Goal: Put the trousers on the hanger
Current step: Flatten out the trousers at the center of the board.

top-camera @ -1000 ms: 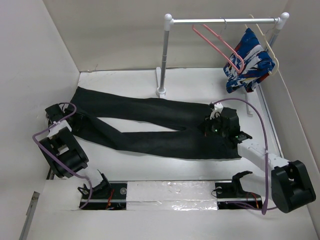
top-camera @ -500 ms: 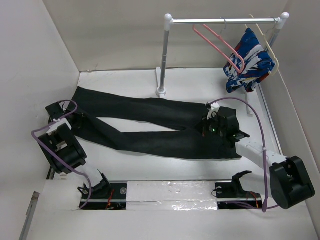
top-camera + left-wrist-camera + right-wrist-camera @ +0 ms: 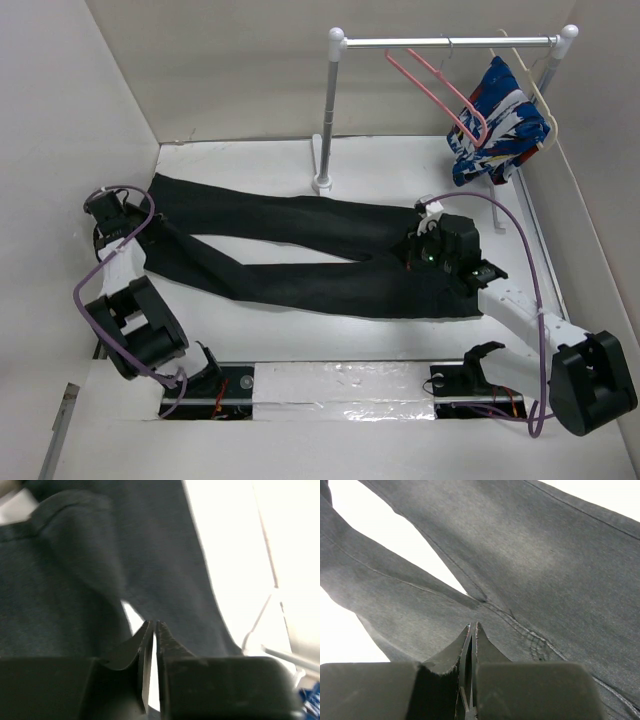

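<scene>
1. Fingers of the left gripper are slightly apart, their tips just above the cuff end of the long black denim-like trousers; whether a fold of cloth is pinched between them cannot be told from the left wrist view
2. Fingers of the right gripper are closed, tips in the air above the crotch seam where the two legs join; a firm hold on the cloth there cannot be confirmed either
3. Those trousers lie flat and stretched across the white table, legs splayed toward the left wall and the seat and waistband on the right, under the right arm
4. Up on the silver metal rail at the back, the thin pink plastic hanger hangs by its hook, well apart from the trousers and from both grippers, with nothing on it
5. Beside it on the same rail, a blue, white and red patterned garment hangs on a cream-white hanger
6. Judged from this, the task is in its opening stage: the arms are hovering above the garment, nothing is lifted or folded
7. Left to do, by my reckoning: gather or fold the legs, raise the cloth to the rail, and drape it over the pink hanger's bar
</scene>
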